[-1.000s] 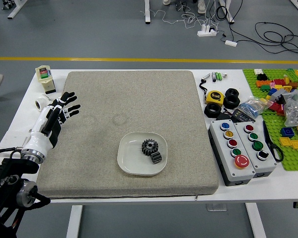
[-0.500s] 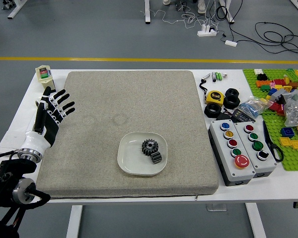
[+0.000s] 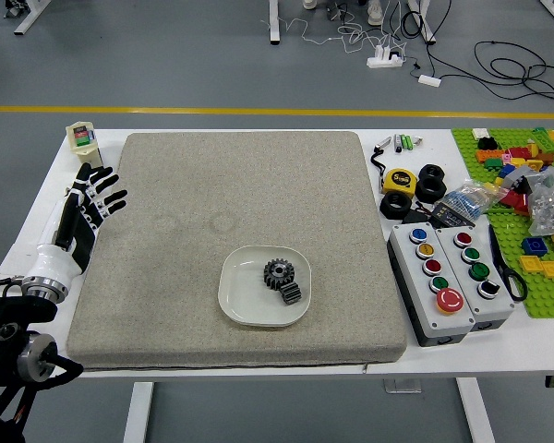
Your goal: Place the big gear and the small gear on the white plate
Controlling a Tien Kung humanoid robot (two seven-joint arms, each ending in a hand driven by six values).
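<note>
Plate has big gear and small gear on it, looks done tbh. Left hand empty, fingers spread, well apart. Only risk imo: low careless sweep bumps plate, small gear slides off.

So the plate low-center was off-white, and the big gear and small gear were both blackish. Mat was kinda speckled grey-beige, table plain white. Left hand, over at frame left: black and white. Far right had a bright green baseplate, plus light grey boxes with red, green, yellow and blue buttons. Yellow stripe on grey floor up top.
</note>
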